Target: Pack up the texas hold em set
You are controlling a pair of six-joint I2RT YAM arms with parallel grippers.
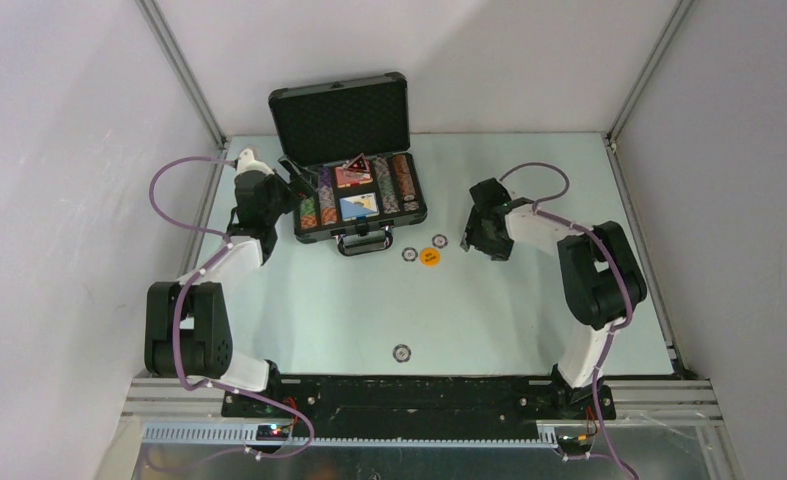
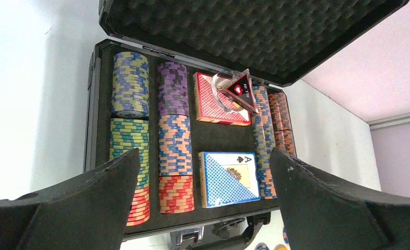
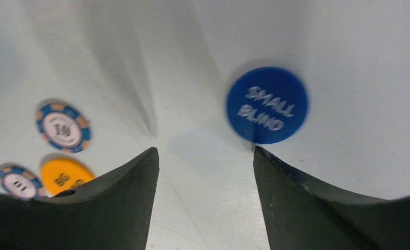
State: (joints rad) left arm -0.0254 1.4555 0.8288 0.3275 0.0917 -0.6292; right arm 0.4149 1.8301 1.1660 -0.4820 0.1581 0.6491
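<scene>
Walls, pale and plain, box in the top and both sides of the overhead view, and the pale worktop (image 1: 529, 320) fills the middle. Toward the upper centre stands the black briefcase (image 1: 341, 118), lid raised, foam lining showing, handle toward my bases. Its tray holds rows of chips (image 2: 174, 151) down the left and right. A red-patterned deck (image 2: 213, 101) sits at the upper middle with the dark triangular marker (image 2: 243, 89) resting tilted on it, and a blue-backed deck (image 2: 227, 177) lies below. My left jaws (image 2: 203, 153) hover at the case's left edge, spread wide, nothing between them.

My right jaws (image 3: 205, 150) hang low over the worktop to the right of the case, parted, with nothing in the gap. The blue small-blind button (image 3: 266, 104) sits just past the tip of the finger on the right of the wrist view, up and right of the gap. It is blurred, so I cannot tell whether it lies flat. Being round, it has no long axis to line up with. My right arm is plainly the nearer one. I judge the next move needs a shift toward that side before closing. Between these jaws and the case, near the handle, lie the orange button (image 1: 429, 257) and two loose chips (image 1: 409, 254). A third chip (image 1: 401, 352) lies well apart, low in the frame.
</scene>
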